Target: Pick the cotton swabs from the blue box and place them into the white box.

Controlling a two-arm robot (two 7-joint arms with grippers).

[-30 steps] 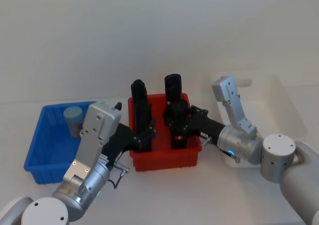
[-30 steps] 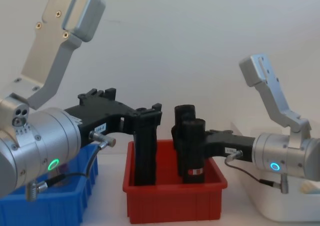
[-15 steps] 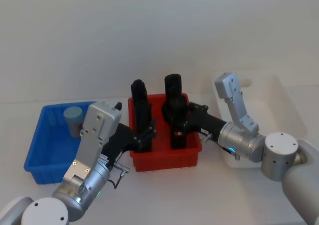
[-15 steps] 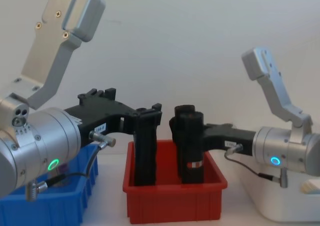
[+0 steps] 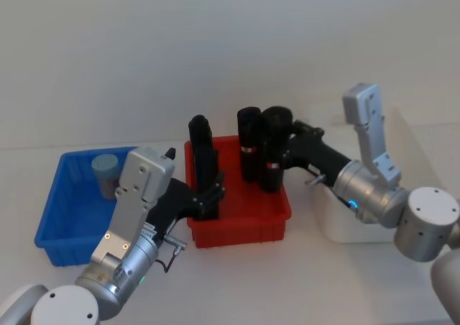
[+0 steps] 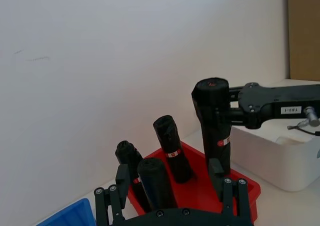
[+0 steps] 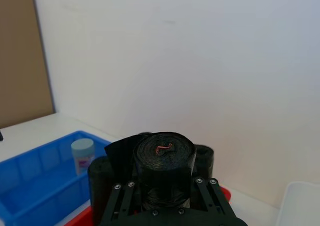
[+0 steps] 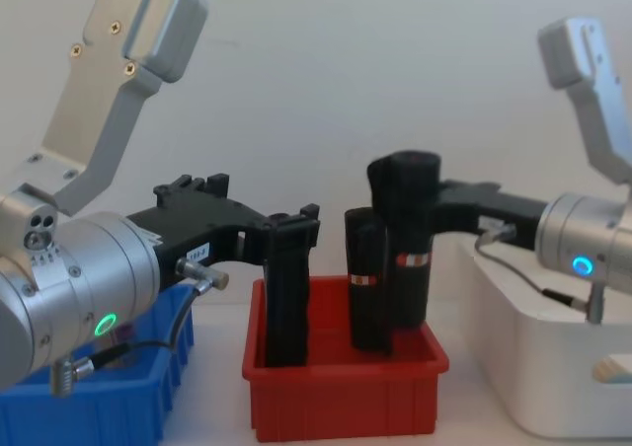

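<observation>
On black pack [image 8: 407, 239], red-white label band [image 8: 409, 260]

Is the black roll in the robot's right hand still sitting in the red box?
No, lifted. The right hand is shut on the black roll, whose bottom hangs above the floor of the red box.

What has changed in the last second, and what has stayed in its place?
The right gripper, shut on a tall black upright pack, has lifted it up from the low red plastic bin, a little toward the large white plastic tub. The left gripper stayed at another black pack. The blue-lidded swab jar stayed in the blue ribbed bin.
</observation>
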